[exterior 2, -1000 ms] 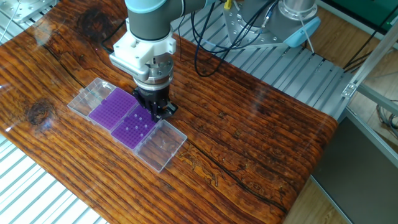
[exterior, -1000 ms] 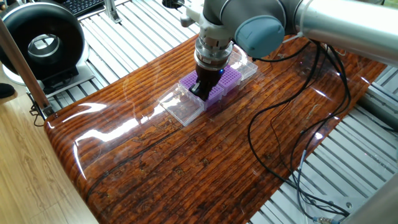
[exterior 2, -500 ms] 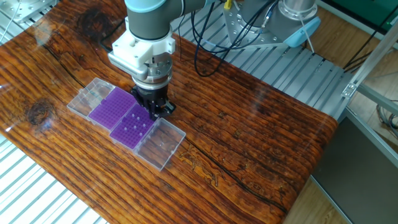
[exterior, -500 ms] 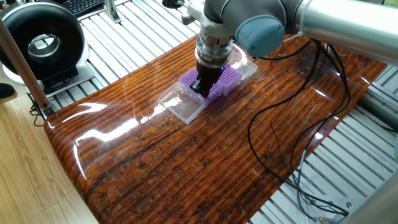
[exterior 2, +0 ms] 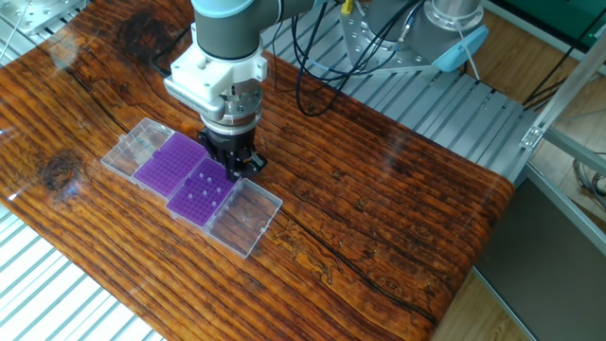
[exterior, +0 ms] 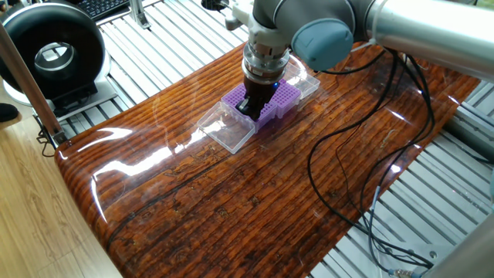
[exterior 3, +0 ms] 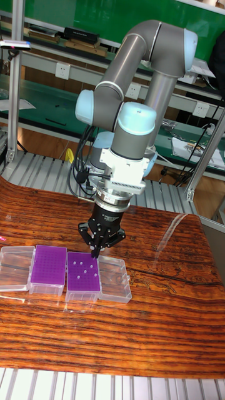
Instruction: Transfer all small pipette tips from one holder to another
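Note:
Two purple holders sit side by side, each in a clear box with its lid folded outward. The holder [exterior 2: 203, 193] [exterior 3: 83, 272] nearer the gripper carries several small white pipette tips [exterior 2: 209, 189] [exterior 3: 84, 270]. No tips show in the other holder [exterior 2: 169, 161] [exterior 3: 49, 267]. My gripper [exterior 2: 237, 168] [exterior 3: 94, 252] [exterior: 248, 106] hangs low over the far corner of the holder with tips. Its black fingers meet at a point and look shut. No tip can be made out between them. In one fixed view the gripper hides much of both holders [exterior: 284, 96].
Open clear lids lie flat at both outer ends of the holders [exterior 2: 244, 219] [exterior 2: 135, 145] [exterior 3: 113, 270] [exterior 3: 15, 267]. Black cables [exterior: 347, 147] trail over the wooden table [exterior 2: 398, 218]. A round black device [exterior: 50, 54] stands past the table's edge.
The gripper has shifted a little sideways along the holder with tips, towards the other holder, staying low. The holders and lids have shifted slightly the same way.

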Controlling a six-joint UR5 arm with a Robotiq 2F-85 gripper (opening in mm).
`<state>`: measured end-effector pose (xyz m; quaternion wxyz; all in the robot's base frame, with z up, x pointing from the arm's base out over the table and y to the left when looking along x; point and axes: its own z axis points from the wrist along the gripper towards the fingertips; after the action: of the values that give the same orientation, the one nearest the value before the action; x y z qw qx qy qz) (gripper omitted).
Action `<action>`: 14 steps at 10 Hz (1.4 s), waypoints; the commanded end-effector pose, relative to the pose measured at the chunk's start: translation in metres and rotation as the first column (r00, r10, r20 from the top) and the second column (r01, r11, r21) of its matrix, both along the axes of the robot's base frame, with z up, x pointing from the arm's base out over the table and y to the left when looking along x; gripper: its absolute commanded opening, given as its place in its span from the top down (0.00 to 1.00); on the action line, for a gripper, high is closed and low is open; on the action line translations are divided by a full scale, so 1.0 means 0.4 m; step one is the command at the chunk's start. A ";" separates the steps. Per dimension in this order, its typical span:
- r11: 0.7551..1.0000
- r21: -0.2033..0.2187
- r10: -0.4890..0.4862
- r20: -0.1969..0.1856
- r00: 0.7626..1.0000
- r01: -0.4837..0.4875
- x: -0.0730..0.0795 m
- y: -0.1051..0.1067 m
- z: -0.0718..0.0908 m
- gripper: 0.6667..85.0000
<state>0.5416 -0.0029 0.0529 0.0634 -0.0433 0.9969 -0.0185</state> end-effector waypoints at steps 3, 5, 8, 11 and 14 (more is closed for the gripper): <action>1.000 -0.003 -0.022 -0.004 1.000 0.022 -0.002 -0.003 0.032 0.99; 1.000 -0.009 -0.022 -0.013 1.000 0.022 -0.008 -0.010 0.046 0.99; 1.000 -0.008 -0.029 -0.031 0.999 0.029 -0.022 -0.011 0.082 0.99; 1.000 0.004 -0.027 -0.033 0.999 0.027 -0.021 -0.005 0.114 0.99; 1.000 -0.003 0.000 -0.030 1.000 0.000 -0.009 -0.026 0.137 0.99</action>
<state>0.5347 -0.0097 0.0982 0.0468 -0.0380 0.9979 -0.0236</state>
